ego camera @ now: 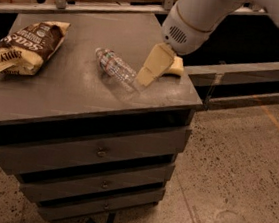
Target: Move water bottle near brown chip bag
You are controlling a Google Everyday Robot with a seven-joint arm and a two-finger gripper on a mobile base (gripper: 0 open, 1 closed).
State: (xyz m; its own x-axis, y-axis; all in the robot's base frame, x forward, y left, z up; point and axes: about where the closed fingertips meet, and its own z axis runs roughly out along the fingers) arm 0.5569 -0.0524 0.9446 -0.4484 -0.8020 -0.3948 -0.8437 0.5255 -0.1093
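The water bottle [115, 68] is a small clear ribbed bottle lying on its side near the middle of the grey cabinet top [65, 97]. The brown chip bag [24, 45] lies at the far left of the top, well apart from the bottle. My gripper [144, 79], cream-coloured and hanging from a white arm [195, 17], points down-left over the top. Its tip is just right of the bottle's near end and close to it.
A yellow sponge [177, 67] lies right of the bottle, mostly hidden behind the gripper. The cabinet has three drawers [99, 152] below its top. A dark shelf with a rail [245, 70] runs to the right. Speckled floor [237, 185] lies in front.
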